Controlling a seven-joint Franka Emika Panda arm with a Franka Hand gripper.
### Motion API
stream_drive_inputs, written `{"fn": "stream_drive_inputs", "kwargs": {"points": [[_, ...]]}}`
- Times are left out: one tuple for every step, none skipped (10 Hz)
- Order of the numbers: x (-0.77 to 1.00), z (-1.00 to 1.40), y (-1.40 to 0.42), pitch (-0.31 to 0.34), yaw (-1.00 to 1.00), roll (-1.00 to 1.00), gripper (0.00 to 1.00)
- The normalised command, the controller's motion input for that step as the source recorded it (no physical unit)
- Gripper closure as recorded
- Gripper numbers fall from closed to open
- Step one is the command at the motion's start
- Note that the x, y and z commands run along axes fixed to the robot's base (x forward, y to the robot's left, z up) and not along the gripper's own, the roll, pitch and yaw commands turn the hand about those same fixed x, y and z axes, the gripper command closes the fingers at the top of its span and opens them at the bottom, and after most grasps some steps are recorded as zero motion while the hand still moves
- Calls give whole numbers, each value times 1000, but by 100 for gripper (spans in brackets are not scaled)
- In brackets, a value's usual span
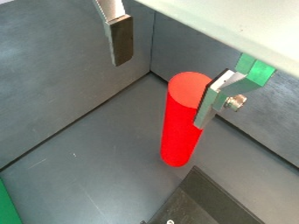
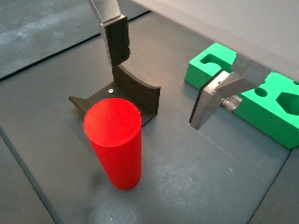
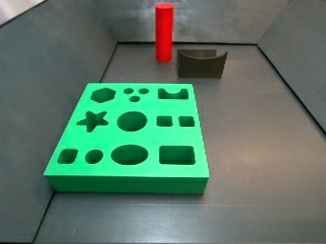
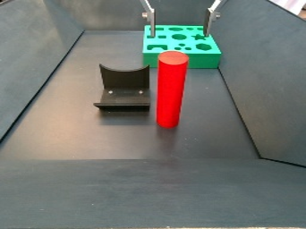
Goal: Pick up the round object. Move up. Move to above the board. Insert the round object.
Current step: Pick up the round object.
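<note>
While the gripper (image 2: 158, 83) hangs above the floor with its jaws spread apart and nothing between them, no step of the task is yet done. Both silver fingers (image 1: 121, 39) show in both wrist views; the round object (image 1: 183, 118) stands upright just beside one finger in a wrist view, not between the pair (whether it touches that finger I cannot tell). In a side view only the finger tips (image 4: 149, 15) appear at the upper edge, above the far end of the bin.

Round object (image 4: 173, 88): standing on the floor, ungrasped, near the dark notched block (image 4: 123, 86).

Board (image 3: 130, 136): lying flat, well apart from the peg, round holes unfilled.

Judgement: still at the pick-up stage. Left to do: centre the jaws on the peg, close, lift, carry over the board, insert.
</note>
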Motion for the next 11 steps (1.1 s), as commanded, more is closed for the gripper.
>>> {"fn": "stream_drive_inputs", "kwargs": {"points": [[0,0,0,0,0,27,0],[446,-103,283,100,0,0,0],[577,0,437,171,0,-44,0],[683,0,514,207,0,-139,0],[586,-54,377,164,0,-131,0],[523,-197,160,124,0,-107,0],[274,-303,0,34,17,-111,0],[43,-394,0,0,80,-137,0],[0,-414,20,0,83,-174,0],[-171,-414,40,-54,83,-103,0],[-223,-203,37,-31,54,-121,0]]}}
